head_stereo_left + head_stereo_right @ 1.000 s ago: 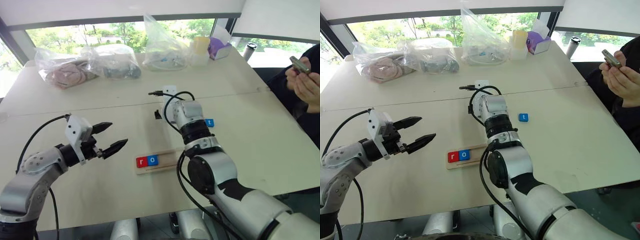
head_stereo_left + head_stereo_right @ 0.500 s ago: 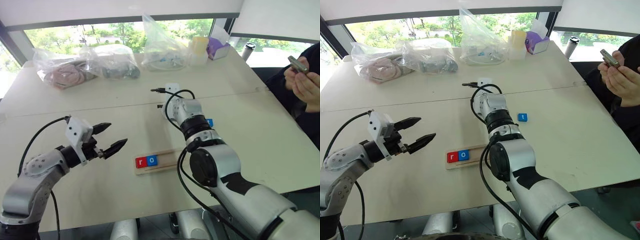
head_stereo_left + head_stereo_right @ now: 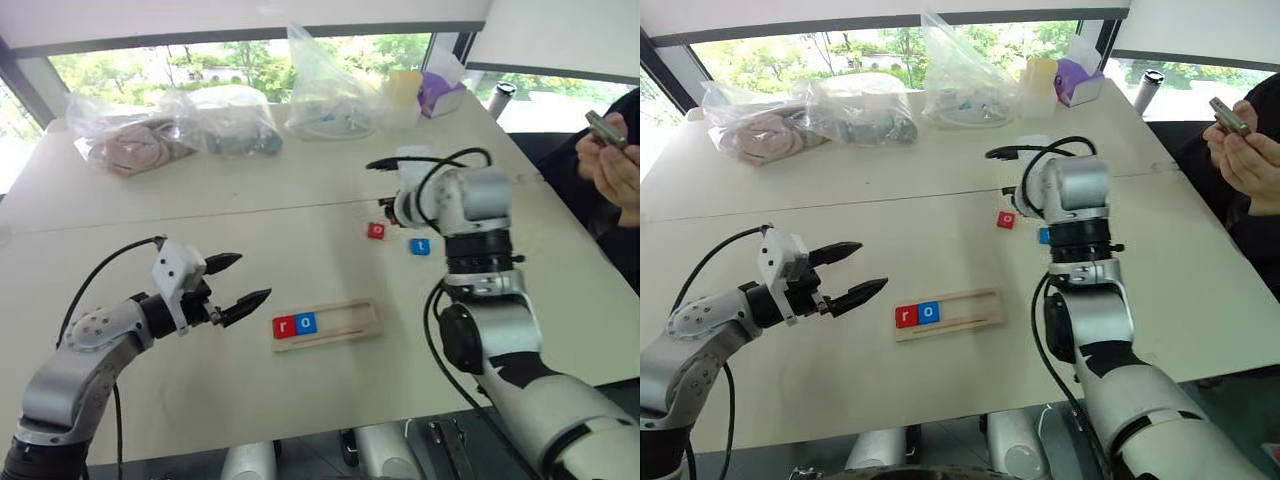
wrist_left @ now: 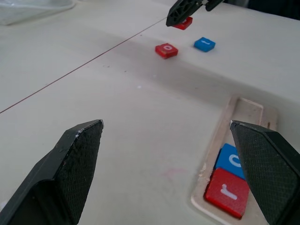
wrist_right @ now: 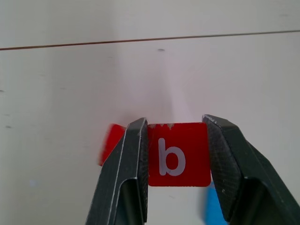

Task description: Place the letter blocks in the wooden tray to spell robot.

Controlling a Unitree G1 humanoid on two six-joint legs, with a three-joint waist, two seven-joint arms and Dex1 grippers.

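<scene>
In the lower left of the head view, the left gripper hovers above the table with its jaws wide apart and nothing between them. Just to its right, near the frame's centre, lies the wooden tray; the red r block and the blue o block sit side by side at the tray's left end, and the rest of the slot is bare. Farther up and to the right, the red o block and the blue t block lie loose on the table, near each other but apart. Above them the right gripper is clamped on the red b block, one finger on each side edge, letter facing the wrist camera. The block looks light, stiff and smooth, so a pinch across opposite edges should hold it, though so thin a tile could probably twist or slip if squeezed off-centre. Beyond, plastic bags line the far edge of the table, and a person's hands hold a phone at the right.
</scene>
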